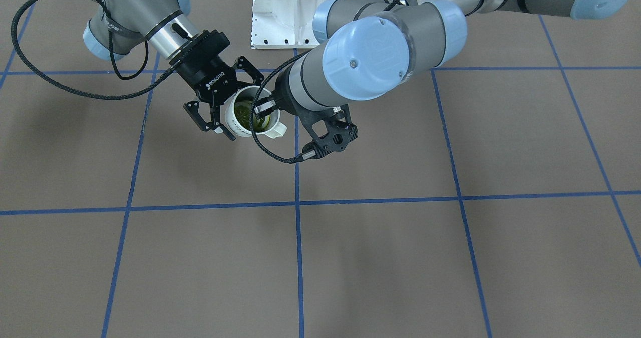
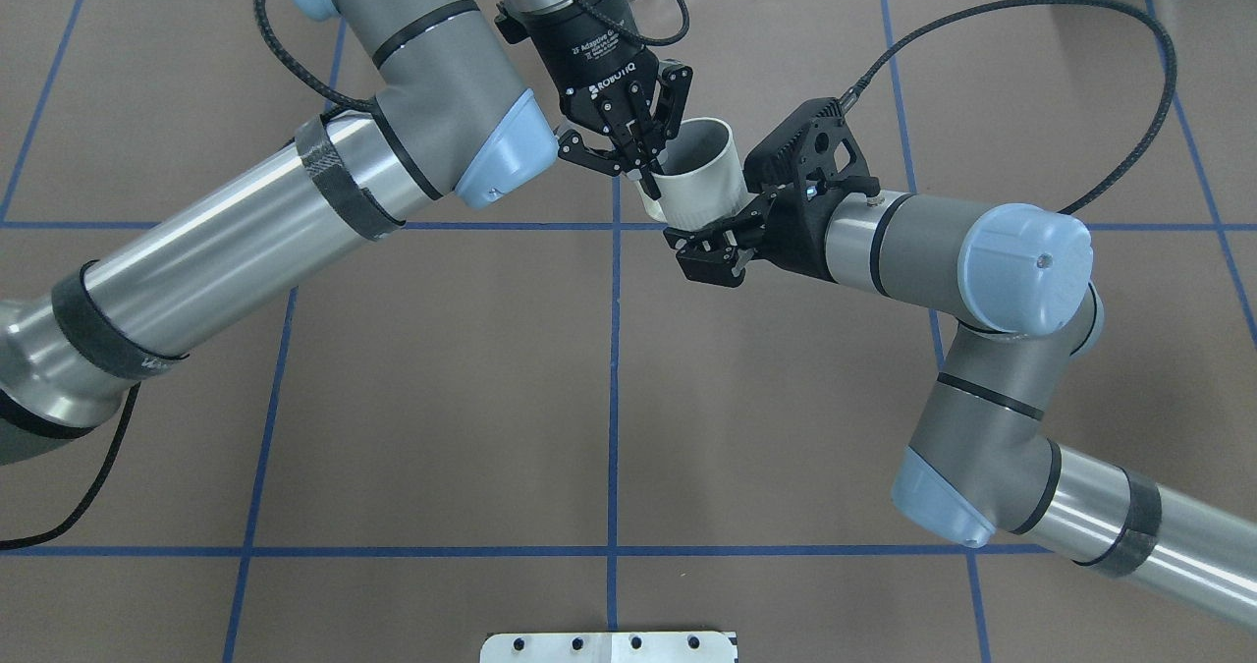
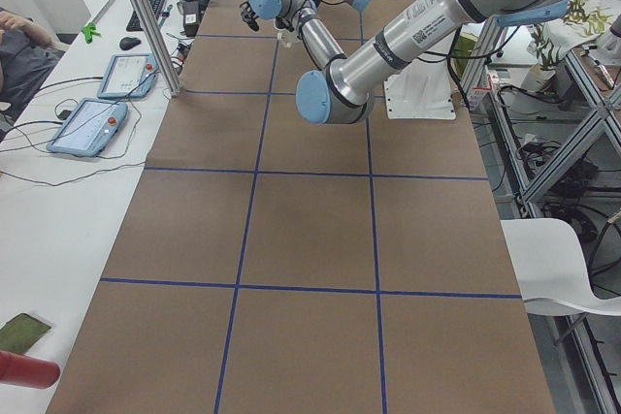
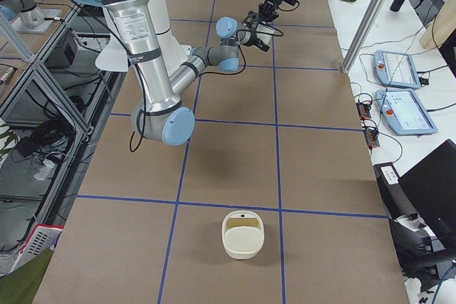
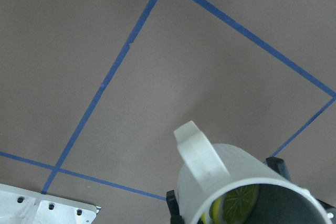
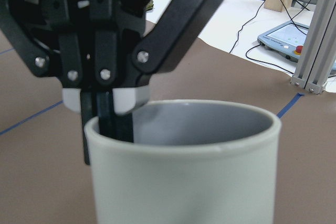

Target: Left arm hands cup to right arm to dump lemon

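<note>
The white cup (image 1: 233, 121) hangs tilted in the air between both arms, mouth away from the robot's base. The yellow-green lemon (image 1: 246, 111) lies inside it and also shows in the left wrist view (image 5: 239, 203). My left gripper (image 2: 643, 167) is shut on the cup's rim (image 2: 702, 177), one finger inside; the right wrist view shows this pinch (image 6: 113, 108). My right gripper (image 1: 239, 102) has its fingers close on either side of the cup's body (image 6: 184, 182). I cannot tell whether they press on it.
The white base plate (image 1: 293, 17) stands at the robot's edge of the brown table with blue tape lines. A white squarish container (image 4: 244, 234) sits on the table towards its right end. Teach pendants (image 4: 395, 69) and a metal post (image 4: 363, 26) line the operators' side.
</note>
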Controlling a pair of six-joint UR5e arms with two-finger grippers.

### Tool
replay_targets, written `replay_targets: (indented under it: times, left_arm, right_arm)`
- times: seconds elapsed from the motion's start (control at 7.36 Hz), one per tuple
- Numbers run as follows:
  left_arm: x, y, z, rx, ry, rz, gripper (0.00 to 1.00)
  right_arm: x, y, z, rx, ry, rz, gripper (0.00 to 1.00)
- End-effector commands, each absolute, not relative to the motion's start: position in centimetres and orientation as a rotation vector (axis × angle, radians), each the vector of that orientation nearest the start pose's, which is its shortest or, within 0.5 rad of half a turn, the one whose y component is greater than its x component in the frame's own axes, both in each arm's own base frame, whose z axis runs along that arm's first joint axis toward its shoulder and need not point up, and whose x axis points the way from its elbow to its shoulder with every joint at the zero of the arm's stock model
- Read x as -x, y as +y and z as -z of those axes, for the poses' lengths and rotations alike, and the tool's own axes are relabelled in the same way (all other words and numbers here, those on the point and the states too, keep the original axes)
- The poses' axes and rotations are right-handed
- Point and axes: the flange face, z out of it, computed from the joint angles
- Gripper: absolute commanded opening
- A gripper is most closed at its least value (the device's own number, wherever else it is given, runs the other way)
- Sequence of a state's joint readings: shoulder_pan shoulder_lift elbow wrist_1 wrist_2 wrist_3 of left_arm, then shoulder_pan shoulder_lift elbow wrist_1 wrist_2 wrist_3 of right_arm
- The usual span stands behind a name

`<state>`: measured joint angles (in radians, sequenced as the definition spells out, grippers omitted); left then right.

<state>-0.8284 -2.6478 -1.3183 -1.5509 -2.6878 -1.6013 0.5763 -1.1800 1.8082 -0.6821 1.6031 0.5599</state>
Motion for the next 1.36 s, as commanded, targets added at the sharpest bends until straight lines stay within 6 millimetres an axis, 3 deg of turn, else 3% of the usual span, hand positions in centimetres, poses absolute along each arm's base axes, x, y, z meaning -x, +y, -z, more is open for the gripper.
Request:
replay_targets:
  times: [0.0, 0.14, 0.27, 0.41, 0.54, 0.68, 1.09, 1.22]
  left_arm:
    - [-46.9, -57.6, -3.6, 0.691, 1.063, 0.294, 0.00]
    - [-46.9, -57.6, -3.6, 0.691, 1.063, 0.294, 0.00]
    - [-46.9, -57.6, -3.6, 0.689, 1.065, 0.292, 0.00]
    - [-46.9, -57.5, -3.5, 0.685, 1.067, 0.289, 0.42]
    - [-46.7, -57.2, -3.0, 0.639, 1.119, 0.238, 0.99]
    - [-46.6, -57.1, -4.1, 0.631, 1.147, 0.226, 1.00]
    - [-46.0, -57.5, -4.2, 0.645, 1.139, 0.263, 1.00]
    - [-44.3, -58.7, -4.2, 0.645, 1.148, 0.282, 1.00]
  right_arm:
    - [41.9, -42.7, -23.2, -1.070, -1.090, 0.373, 0.98]
    - [42.0, -42.7, -23.0, -1.067, -1.097, 0.365, 0.93]
    - [42.0, -42.6, -22.9, -1.031, -1.129, 0.322, 0.52]
    - [42.1, -42.5, -23.0, -1.015, -1.140, 0.306, 0.15]
    - [42.0, -42.4, -22.9, -1.016, -1.144, 0.307, 0.03]
    - [42.0, -42.4, -23.0, -1.014, -1.143, 0.308, 0.03]
    - [41.7, -42.4, -23.7, -1.007, -1.135, 0.310, 0.03]
    - [41.7, -42.4, -23.8, -1.005, -1.135, 0.312, 0.03]
